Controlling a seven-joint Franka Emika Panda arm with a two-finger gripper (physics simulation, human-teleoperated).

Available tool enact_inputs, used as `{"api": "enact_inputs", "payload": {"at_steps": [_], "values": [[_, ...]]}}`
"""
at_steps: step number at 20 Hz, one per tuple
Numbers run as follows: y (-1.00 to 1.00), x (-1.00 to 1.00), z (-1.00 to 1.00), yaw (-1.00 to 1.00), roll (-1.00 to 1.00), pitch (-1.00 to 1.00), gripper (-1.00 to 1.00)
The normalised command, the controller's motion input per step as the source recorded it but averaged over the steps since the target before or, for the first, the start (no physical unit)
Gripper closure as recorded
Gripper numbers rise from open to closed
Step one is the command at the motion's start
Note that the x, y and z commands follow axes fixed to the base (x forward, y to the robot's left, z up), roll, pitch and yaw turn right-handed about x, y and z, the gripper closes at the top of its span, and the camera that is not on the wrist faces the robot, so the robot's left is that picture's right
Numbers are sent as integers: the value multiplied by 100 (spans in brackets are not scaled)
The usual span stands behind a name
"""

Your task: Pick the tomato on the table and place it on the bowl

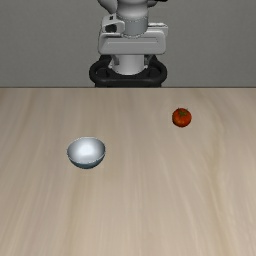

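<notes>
Tomato [181, 118], small, round and red-orange, rests on the pale wood-grain table [150, 210], toward the exterior view's right and in the far half of the tabletop, standing free with bare wood all around it. The bowl [86, 152], a shallow rounded dish of shiny silver-grey, stands upright on the same table toward the exterior view's left, somewhat nearer than the tomato, its hollow facing upward. Tomato and bowl are well apart, the tomato lying farther back and to the right of the bowl across open tabletop, so the tomato is on the table and not in the bowl. The robot arm [128, 62], white with a black base [128, 75], stands at the far edge of the table, about midway between the left and right sides, in front of a plain grey wall [40, 40]. Its gripper [130, 42] is held high near that far edge, well away from both tomato and bowl and touching neither; whether it is spread wide or drawn narrow cannot be told from this angle.
</notes>
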Motion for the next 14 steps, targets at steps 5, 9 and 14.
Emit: {"api": "enact_inputs", "payload": {"at_steps": [5, 9, 14], "values": [[100, 0, 0, 0, 0, 0, -100], [100, 0, 0, 0, 0, 0, -100], [100, 0, 0, 0, 0, 0, -100]]}}
